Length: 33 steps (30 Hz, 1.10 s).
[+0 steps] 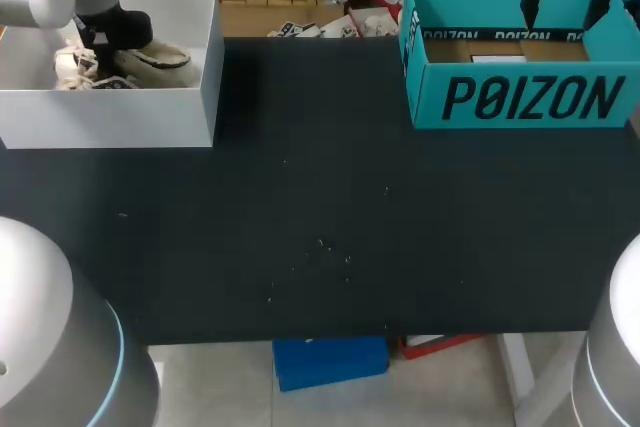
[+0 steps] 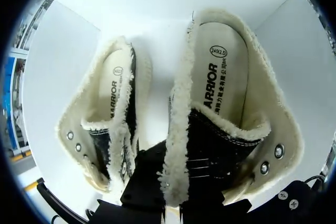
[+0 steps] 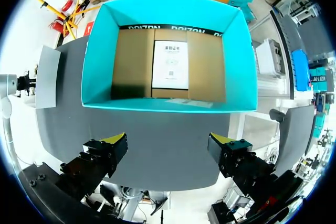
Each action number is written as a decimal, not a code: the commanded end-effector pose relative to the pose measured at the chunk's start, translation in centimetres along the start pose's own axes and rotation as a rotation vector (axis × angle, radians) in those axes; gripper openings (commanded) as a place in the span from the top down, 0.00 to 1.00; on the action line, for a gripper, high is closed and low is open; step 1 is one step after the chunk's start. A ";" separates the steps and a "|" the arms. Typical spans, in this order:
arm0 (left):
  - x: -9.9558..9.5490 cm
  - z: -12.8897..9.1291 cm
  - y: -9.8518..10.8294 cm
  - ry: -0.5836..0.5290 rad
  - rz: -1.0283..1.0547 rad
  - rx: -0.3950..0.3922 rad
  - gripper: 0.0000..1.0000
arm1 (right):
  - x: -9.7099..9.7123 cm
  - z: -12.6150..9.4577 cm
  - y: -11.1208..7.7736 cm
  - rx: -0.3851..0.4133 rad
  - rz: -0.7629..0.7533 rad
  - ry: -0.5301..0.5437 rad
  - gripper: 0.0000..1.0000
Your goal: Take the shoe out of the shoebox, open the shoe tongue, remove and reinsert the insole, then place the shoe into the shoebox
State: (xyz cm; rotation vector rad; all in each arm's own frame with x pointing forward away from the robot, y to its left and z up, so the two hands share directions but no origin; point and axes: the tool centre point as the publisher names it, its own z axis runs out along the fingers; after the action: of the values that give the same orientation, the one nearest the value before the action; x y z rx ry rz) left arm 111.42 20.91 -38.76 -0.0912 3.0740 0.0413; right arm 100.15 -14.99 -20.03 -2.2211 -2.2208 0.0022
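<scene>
— Dark, matte desk, flat and faintly speckled. What sits on it for you?

— Two open boxes, well apart. At your left is a white box with smooth, straight walls. At your right is a teal box; its floor is brown cardboard flaps, with a white printed sheet lying flat in the middle.

— And the shoe?

— In the white box. Your shoe is a sneaker: black canvas outside, thick cream fleece round the collar, round metal eyelets, and a smooth oval insole showing inside. A second shoe of the same make lies just beside it.

— Your tools?

— Your left tool is down inside the white box, right at the shoe; it is closed on the fleece collar. Your right tool hovers above the teal box, spread wide and holding nothing.
</scene>
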 end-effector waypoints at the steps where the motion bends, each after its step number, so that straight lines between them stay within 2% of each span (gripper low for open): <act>1: -0.5 -2.7 0.3 0.013 0.011 0.002 1.00 | 0.0 0.0 0.0 0.000 0.000 0.000 0.00; 11: -2.3 -9.8 -0.4 -0.004 0.068 -0.004 1.00 | 0.0 0.0 0.0 0.000 0.000 0.000 0.00; 15: -2.6 -13.3 -1.2 -0.024 0.036 -0.005 1.00 | 0.0 0.0 0.0 0.000 0.000 0.000 0.00; 19: -2.1 -16.9 -2.6 -0.063 0.028 -0.001 1.00 | 0.0 0.0 0.0 0.000 0.000 0.000 0.00; 25: 0.2 -21.0 -5.2 -0.130 0.014 0.022 1.00 | 0.0 0.0 0.0 0.000 0.000 0.000 0.00; 29: 3.0 -22.2 -7.0 -0.153 0.011 0.036 1.00 | 0.0 0.0 0.0 0.000 0.000 0.000 0.00; 33: 6.6 -22.9 -9.6 -0.161 0.020 0.045 1.00 | 0.0 0.0 0.0 0.000 0.000 0.000 0.00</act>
State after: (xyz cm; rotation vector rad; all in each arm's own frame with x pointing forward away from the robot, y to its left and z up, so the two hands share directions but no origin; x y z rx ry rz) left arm 108.77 11.41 -18.46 -0.0512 3.0042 -0.0476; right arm 100.15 -14.98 -20.03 -2.2212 -2.2208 0.0024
